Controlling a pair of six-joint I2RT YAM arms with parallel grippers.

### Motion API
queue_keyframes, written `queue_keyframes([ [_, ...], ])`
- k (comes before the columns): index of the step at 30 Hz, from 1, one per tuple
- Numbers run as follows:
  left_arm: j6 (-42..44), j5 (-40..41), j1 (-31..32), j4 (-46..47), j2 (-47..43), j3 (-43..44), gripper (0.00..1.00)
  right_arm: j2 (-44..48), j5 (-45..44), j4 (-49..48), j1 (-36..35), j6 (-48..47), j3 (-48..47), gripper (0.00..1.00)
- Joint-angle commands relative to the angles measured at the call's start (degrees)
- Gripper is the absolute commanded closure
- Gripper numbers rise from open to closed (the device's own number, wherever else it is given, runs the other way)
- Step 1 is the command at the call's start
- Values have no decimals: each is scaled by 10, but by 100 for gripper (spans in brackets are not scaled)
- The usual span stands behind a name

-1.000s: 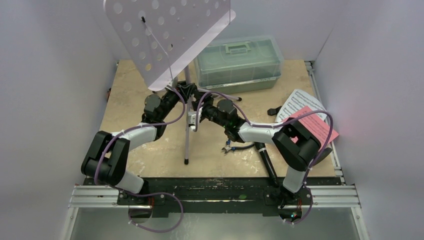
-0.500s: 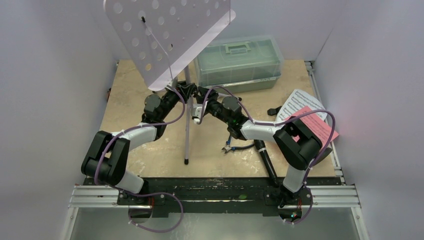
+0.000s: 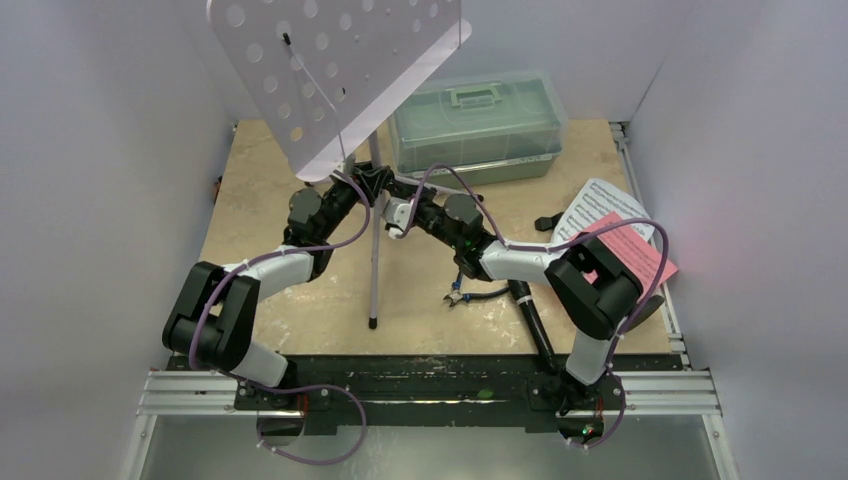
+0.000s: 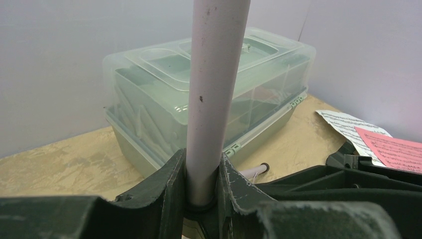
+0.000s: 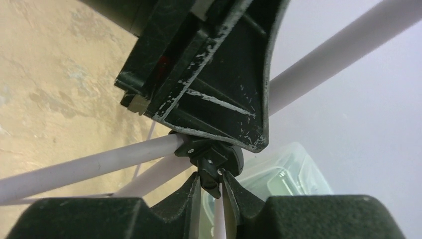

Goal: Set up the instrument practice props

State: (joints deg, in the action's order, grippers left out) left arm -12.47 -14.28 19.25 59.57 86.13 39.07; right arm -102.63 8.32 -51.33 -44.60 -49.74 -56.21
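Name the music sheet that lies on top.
The pink sheet. It lies over the near edge of the white sheet, which shows bare only on its far side, toward the toolbox.

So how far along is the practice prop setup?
Done: the music stand is upright on its spread legs. In hand: the left end effector is clamped on its pole and the right end effector pinches the black leg hub. Left: the pink sheet and white sheet lie flat on the table, not on the stand, and the black microphone lies by the right arm.
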Motion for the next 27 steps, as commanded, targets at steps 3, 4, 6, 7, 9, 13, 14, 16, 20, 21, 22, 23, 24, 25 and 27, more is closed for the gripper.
queue_keyframes([
  [3,-39,16,-6,-32,9,9,100,27,-29,-67,2,206,1,77],
  [4,-40,16,-7,-32,9,9,100,30,-32,-65,2,242,3,79],
  [6,-40,16,-6,-32,9,10,100,45,-53,-58,2,336,2,85],
  [7,-41,16,-7,-31,10,9,100,50,-75,-52,2,400,-1,87],
  [9,-41,15,-7,-32,10,11,100,61,-154,-6,2,551,-16,93],
  [13,-44,14,-7,-34,10,11,100,81,-238,104,9,855,-30,100],
  [14,-44,14,-6,-34,11,12,100,83,-223,113,15,922,-30,100],
  [16,-46,13,-6,-34,11,12,100,81,-180,111,27,1079,-28,100],
  [20,-46,12,-6,-34,15,12,100,69,-110,49,37,1291,-15,100],
  [21,-47,13,-7,-35,15,13,100,66,-101,26,36,1326,-13,100],
  [22,-49,12,-7,-35,16,13,100,64,-96,9,37,1358,-12,100],
  [23,-50,11,-6,-34,16,13,100,64,-98,-6,37,1394,-9,97],
  [24,-50,10,-6,-34,16,13,100,62,-100,-26,36,1426,-3,90],
  [25,-51,9,-6,-35,15,13,100,59,-100,-60,37,1457,5,82],
  [27,-49,10,-6,-35,13,12,100,51,-93,-132,37,1497,18,66],
])
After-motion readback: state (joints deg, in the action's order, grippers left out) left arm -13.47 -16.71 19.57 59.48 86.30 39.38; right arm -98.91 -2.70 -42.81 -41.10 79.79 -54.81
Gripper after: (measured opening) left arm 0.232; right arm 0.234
